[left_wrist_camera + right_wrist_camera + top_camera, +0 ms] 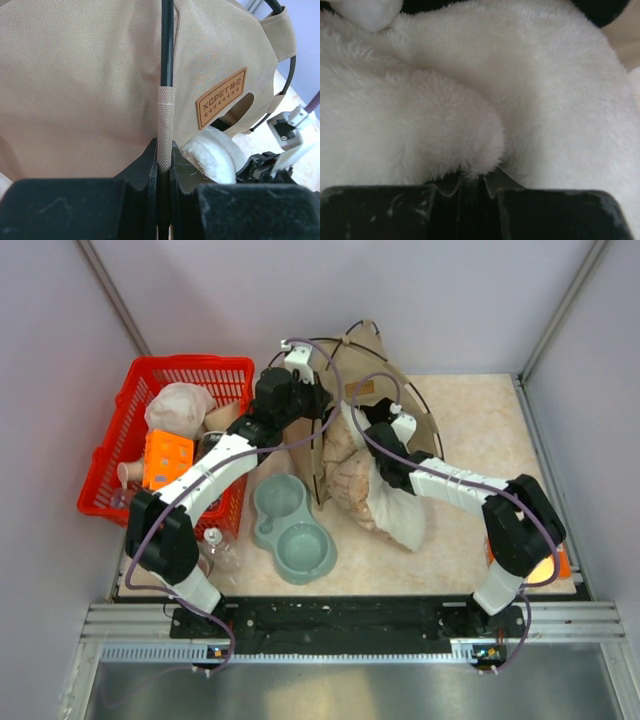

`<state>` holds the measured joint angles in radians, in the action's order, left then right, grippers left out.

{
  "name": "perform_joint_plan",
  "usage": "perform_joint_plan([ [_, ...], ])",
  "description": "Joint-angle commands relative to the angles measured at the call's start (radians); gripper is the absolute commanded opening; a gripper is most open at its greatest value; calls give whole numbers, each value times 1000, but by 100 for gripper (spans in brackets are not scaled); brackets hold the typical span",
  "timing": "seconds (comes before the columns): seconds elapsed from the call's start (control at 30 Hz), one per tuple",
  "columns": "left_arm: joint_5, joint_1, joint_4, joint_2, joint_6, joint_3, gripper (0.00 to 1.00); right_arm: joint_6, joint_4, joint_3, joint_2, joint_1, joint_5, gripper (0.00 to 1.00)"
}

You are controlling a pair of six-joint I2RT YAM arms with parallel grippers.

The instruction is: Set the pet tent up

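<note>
Holding step: pet tent [385, 375] is held upright at far centre; fitting of the cushion [385, 500] is judged under way.
Cushion: laid against the tent's near side.
Left gripper [162, 150]: clamped narrowly on the pole sleeve [166, 115].
Right gripper [472, 177]: pinched shut on cushion pile.
Next: a steady push inward is called for.

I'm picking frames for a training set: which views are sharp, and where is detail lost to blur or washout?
Top external: even, soft light and faint shadows, with the tan fabric pet tent clear. Left wrist: the tent weave and brown label patch are crisp, while the left gripper, near the lens, is dark and soft. Right wrist: the fluffy white cushion fills the frame, pale and low in contrast.
</note>
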<state>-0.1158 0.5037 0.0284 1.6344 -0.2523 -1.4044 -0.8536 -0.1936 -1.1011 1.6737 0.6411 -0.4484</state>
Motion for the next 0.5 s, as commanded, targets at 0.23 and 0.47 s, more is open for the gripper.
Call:
perform_joint_plan([
  [0.23,-59,-4,57,-41,-24,-71,0,228,186,6,63,-9,128,3],
  [0.47,-99,-11,62,-38,-38,-96,0,243,106,-69,196,-9,114,8],
])
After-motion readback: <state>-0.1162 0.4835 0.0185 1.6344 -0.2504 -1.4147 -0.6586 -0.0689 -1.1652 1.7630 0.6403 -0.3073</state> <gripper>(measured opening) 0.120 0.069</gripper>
